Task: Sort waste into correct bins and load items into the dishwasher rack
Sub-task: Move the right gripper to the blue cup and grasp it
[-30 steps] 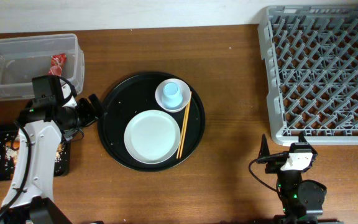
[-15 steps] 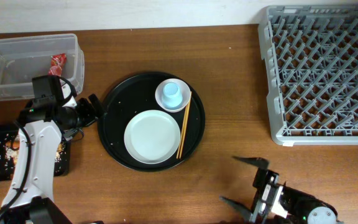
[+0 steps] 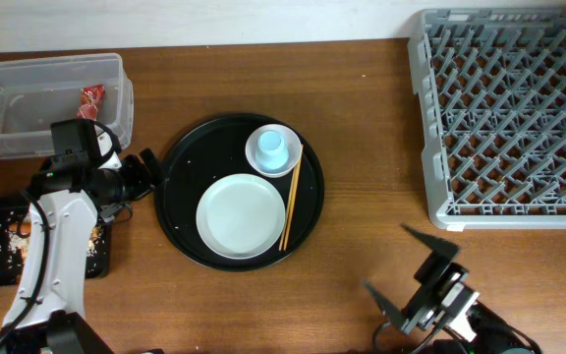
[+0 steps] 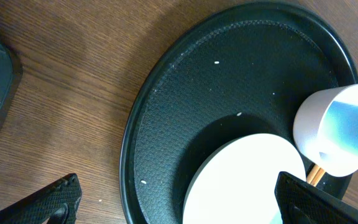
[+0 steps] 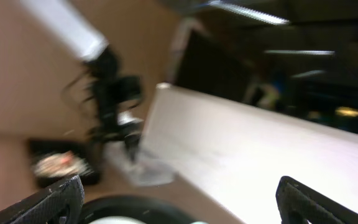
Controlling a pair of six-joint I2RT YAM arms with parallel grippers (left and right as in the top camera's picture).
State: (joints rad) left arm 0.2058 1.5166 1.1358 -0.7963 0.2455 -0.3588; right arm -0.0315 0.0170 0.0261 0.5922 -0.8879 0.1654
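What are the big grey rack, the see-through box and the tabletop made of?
The large square grey rack looks like matt moulded plastic: one uniform grey, thin pegs. The clear rectangular tub is probably plastic, see-through yet slightly cloudy. The brown table shows wood grain, though it could be laminate.

Left arm (image 3: 52, 236), bench's left edge: white link, black joints, black cable (image 3: 118, 138) looped on top. Right arm (image 3: 442, 295), front edge: black, white patch, black fingers (image 3: 425, 241).

Plate (image 3: 241, 215), cup (image 3: 272, 147), chopsticks (image 3: 290, 202) on round tray (image 3: 178, 192); rack (image 3: 509, 108) right; tub (image 3: 47, 103) left.
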